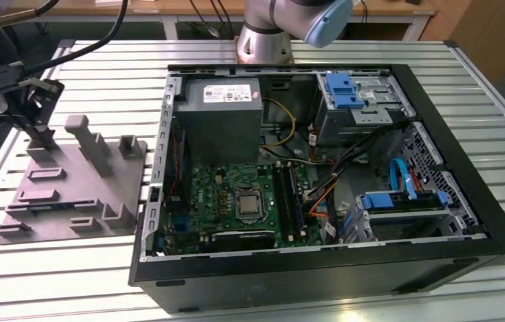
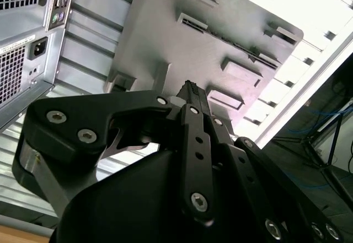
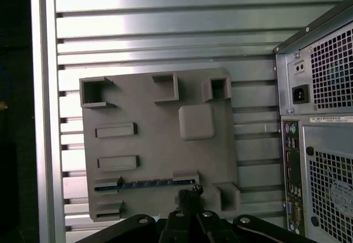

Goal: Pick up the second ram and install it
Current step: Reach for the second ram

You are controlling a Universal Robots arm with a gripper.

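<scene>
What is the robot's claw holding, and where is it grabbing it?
Cannot tell. The gripper is at one end of the second ram, lying in the grey fixture.

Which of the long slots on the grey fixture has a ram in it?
The one nearest the gripper: the second ram lies along it. The other two slots, farther from the gripper, look empty.

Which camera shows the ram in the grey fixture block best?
The first wrist view: the second ram lies full length, seen from above, in the grey fixture block. The exterior view and second wrist view take the block at a slant; there I cannot tell the strip apart.
</scene>
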